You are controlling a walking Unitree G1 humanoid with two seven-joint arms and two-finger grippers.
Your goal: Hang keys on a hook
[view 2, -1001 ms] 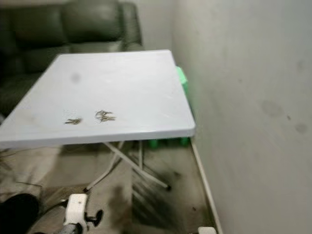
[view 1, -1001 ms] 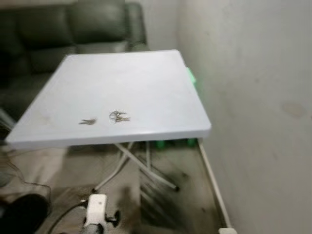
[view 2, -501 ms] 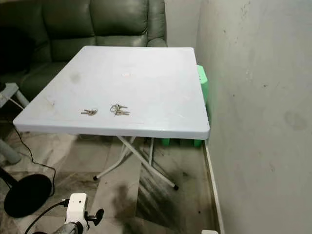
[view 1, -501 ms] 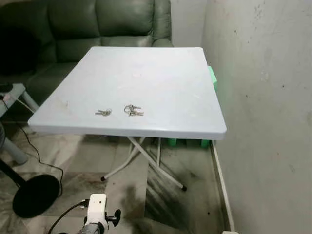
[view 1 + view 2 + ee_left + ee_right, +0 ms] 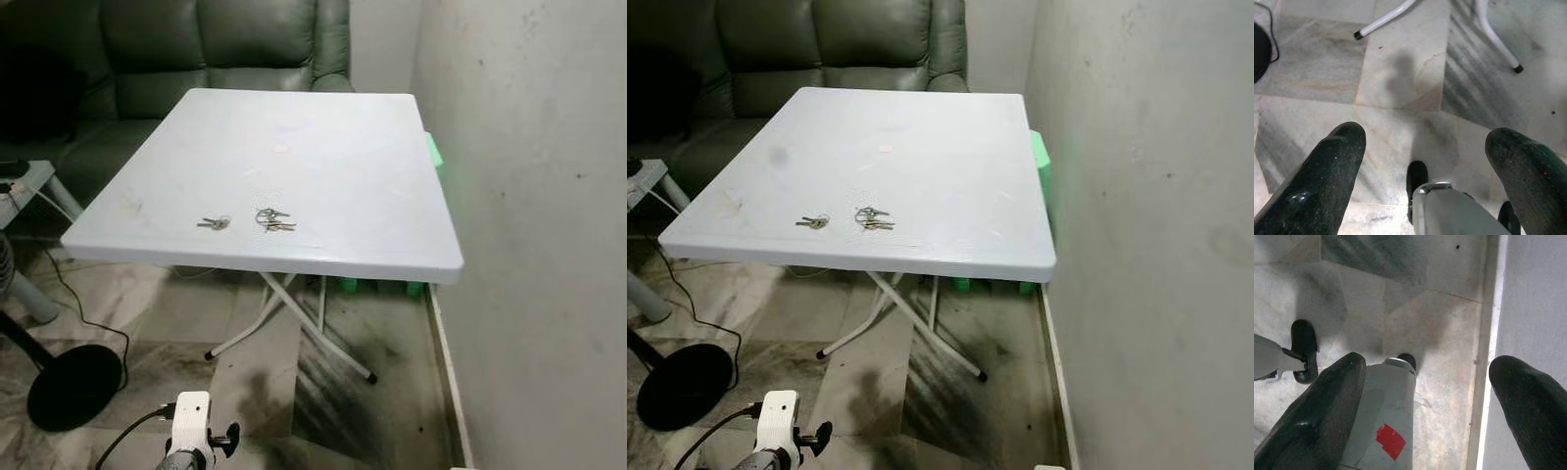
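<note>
Keys point(image 5: 273, 219) on table point(image 5: 392, 215), grippers well below.

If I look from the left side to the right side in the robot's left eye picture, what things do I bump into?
Black round stand base on the floor → small key set on the white folding table → bigger key bunch → green plastic thing behind the table's edge → wall.
</note>
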